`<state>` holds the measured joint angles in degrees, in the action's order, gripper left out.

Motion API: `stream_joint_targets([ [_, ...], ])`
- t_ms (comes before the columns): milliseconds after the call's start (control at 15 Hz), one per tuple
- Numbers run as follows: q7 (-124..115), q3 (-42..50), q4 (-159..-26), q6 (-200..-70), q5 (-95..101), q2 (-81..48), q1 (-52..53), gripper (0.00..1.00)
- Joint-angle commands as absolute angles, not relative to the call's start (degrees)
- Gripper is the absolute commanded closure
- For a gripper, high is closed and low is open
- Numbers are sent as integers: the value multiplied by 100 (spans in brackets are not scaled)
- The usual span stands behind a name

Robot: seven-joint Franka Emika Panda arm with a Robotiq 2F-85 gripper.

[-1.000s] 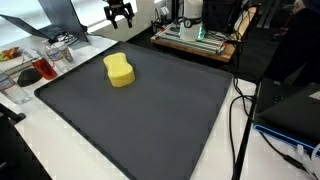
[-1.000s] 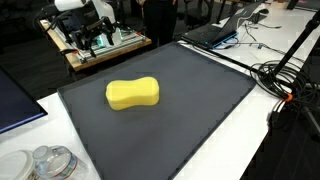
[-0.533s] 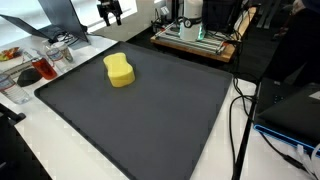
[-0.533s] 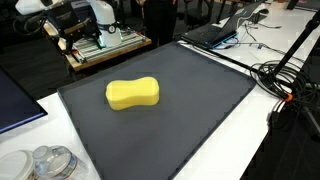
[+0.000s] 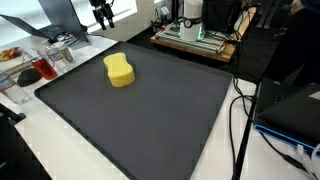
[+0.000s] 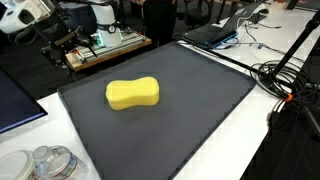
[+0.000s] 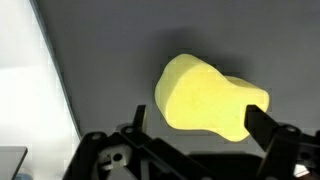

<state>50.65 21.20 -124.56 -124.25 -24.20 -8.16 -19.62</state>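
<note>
A yellow peanut-shaped sponge lies on the dark grey mat; it shows in both exterior views and in the wrist view. My gripper hangs high in the air beyond the far edge of the mat, well above and behind the sponge. In the wrist view its fingers are spread wide apart with the sponge far below between them. It is open and holds nothing.
A wooden board with equipment stands behind the mat. A red can and plastic containers stand beside the mat, near its corner. Cables and a laptop lie at the other side.
The gripper has moved sideways, to the left in both exterior views. The sponge has not moved.
</note>
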Motion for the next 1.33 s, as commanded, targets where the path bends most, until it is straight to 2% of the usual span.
stream_joint_targets([
  [0, 5230, 1936, -11849, -12000, -2635, -1309, -2290, 0],
  [1267, 5598, 964, -9536, -10952, -905, -2638, -2223, 0],
])
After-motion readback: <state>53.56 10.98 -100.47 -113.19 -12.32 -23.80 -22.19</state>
